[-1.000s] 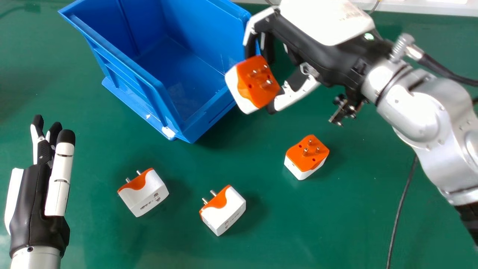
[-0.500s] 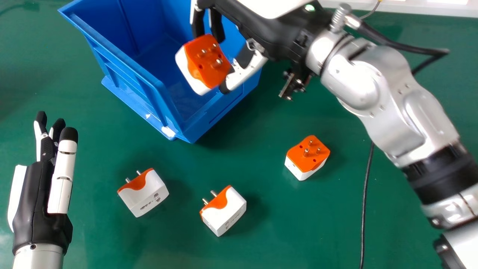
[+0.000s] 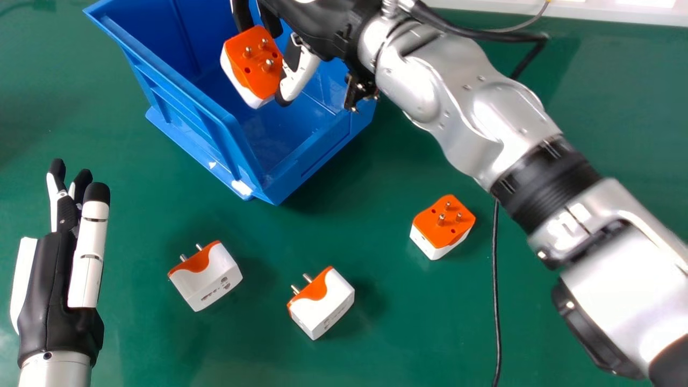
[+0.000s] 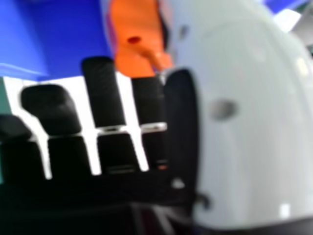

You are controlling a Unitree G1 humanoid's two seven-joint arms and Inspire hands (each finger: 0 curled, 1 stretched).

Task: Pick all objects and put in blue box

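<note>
Leftward from the right edge of the blue box (image 3: 180, 102), the right hand (image 3: 328, 27) had swung over its opening, fingers and thumb gripping an orange-and-white plug (image 3: 255, 62). Nearer the robot than the box, two plugs, one (image 3: 212, 282) left of the other (image 3: 325, 303), lay on the green surface (image 3: 242, 355); a pins-up plug (image 3: 441, 226) sat right of the box. Left of it, the left hand (image 3: 45, 290) was open.

An orange-and-white adapter (image 3: 256, 65) tilts over the blue box (image 3: 183, 110); before it, left adapter (image 3: 207, 279) and middle adapter (image 3: 322, 306) lie pins sideways, right adapter (image 3: 438, 228) pins up
</note>
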